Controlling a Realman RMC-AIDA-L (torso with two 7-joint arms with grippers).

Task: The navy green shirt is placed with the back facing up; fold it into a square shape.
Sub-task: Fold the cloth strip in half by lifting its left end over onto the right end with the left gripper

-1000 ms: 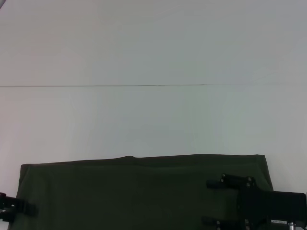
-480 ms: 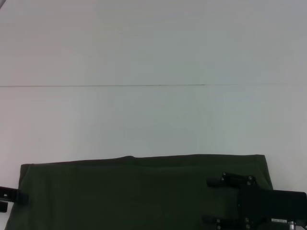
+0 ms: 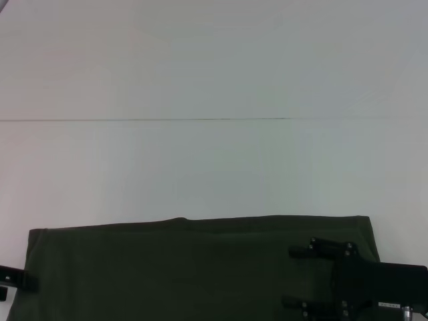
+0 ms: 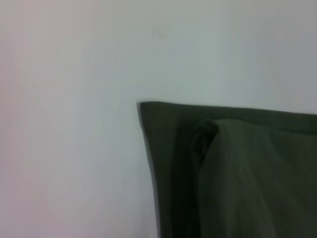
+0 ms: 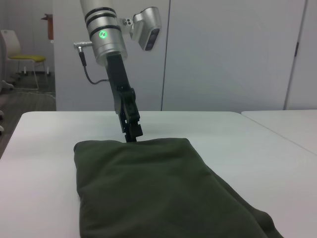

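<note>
At the shirt's left end, the left gripper (image 5: 132, 130) comes down steeply and its tip meets the far edge of the navy green shirt (image 3: 194, 267) (seen from the right wrist view); whether the fingers are pinching cloth or just resting on it I cannot tell, too dark and too far. Head view shows only a black sliver of it (image 3: 15, 279) at the bottom left, beside the shirt's left edge. Right gripper (image 3: 314, 277) hovers over or on the shirt's right part, two dark fingers (image 3: 314, 251) set apart with green cloth visible between them, so spread, nothing pinched as far as I can see. Shirt itself lies along the near edge of the white table (image 3: 214, 160), already a long flat band, far edge fairly straight with a small bump left of middle. Left wrist view shows the corner (image 4: 148, 111) with a doubled layer and a rounded fold lying on top (layers not flush).

Risks, my judgement:
- left gripper may catch only the top layer at that corner, lower layer stays, fold goes skewed
- loose stacked layers could slide apart when one end is lifted, soft fabric
- if the two ends are not carried evenly the band folds off-square
- shirt sits close to the near table edge, a drag toward the robot could pull cloth off it
- right fingers pressing down could bunch a wrinkle into the fold
</note>
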